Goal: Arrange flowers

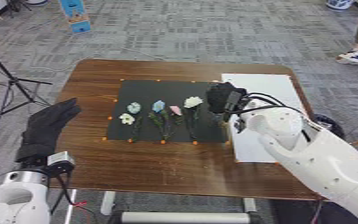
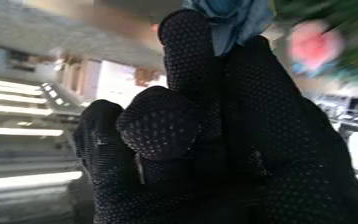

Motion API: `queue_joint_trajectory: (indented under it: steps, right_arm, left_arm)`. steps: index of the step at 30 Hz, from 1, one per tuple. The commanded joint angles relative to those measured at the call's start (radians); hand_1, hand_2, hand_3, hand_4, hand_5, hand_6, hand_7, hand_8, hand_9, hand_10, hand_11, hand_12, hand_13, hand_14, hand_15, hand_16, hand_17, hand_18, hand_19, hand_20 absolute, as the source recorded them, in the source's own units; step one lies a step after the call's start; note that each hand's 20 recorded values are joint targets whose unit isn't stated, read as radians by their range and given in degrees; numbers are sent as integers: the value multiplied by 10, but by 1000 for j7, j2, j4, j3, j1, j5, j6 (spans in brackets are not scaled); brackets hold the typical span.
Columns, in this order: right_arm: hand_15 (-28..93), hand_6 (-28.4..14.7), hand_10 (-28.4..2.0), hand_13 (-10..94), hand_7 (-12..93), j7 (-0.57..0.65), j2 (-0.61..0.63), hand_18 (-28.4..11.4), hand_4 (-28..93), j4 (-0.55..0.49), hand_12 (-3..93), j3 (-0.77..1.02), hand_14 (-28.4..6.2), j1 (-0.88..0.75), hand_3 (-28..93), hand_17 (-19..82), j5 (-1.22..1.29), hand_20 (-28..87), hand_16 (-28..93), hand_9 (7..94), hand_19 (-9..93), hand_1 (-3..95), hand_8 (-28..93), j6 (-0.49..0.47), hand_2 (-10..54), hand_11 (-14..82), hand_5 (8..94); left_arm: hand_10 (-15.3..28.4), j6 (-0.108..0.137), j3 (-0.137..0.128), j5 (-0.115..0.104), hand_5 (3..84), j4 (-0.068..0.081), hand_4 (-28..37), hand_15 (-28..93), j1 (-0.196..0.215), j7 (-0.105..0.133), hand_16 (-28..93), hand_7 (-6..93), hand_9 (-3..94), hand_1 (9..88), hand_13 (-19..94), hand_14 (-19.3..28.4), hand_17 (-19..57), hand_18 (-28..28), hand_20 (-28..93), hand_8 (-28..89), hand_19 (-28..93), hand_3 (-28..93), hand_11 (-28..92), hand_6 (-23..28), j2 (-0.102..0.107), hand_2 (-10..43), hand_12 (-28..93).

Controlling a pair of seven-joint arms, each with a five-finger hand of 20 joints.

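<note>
Currently, R hand (image 1: 222, 98) w/ fingers pinching blue flwr (image 2: 239, 19), L hand (image 1: 47, 126) fingers straight

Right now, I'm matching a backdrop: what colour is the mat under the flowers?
The mat is black, clearest in the head view.

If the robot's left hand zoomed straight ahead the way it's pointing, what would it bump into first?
Nothing, it seems: the left hand points forward over the wooden table, passing left of the black mat, so the way looks free. Its height is hard to tell.
</note>
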Motion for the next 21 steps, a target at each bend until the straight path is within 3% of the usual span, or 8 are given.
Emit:
queue_joint_trajectory:
  steps: [1, 11, 21]
  right_arm:
    - [599, -9, -99, 847, 196, -28, -82, -204, -188, 37, 242, -5, -50, -43, 497, 498, -45, 593, 417, 850, 932, 606, 104, -26, 17, 222, 764]
    - [601, -7, -96, 847, 198, -24, -123, -205, -186, 72, 241, 20, -51, -52, 503, 498, -53, 594, 418, 850, 932, 600, 100, -46, 16, 222, 763]
    - [615, -3, -105, 838, 199, -38, -132, -214, -142, 70, 245, 54, -62, -41, 615, 491, -29, 607, 421, 839, 932, 396, 37, -76, -41, 222, 745]
  left_arm:
    - [136, -13, 1, 0, 512, -6, -260, 110, -4, -6, -7, 125, 499, 249, 371, 139, 65, 79, 156, -76, 54, 716, 178, 47, -6, 26, 109]
    - [136, -19, 5, -2, 512, 0, -260, 110, -14, -14, -7, 125, 499, 249, 371, 140, 65, 79, 156, -75, 54, 717, 179, 47, -1, 26, 109]
    - [136, -23, 6, -2, 512, 0, -261, 110, -12, -14, -6, 124, 499, 248, 371, 140, 65, 79, 156, -75, 54, 717, 179, 48, 1, 26, 109]
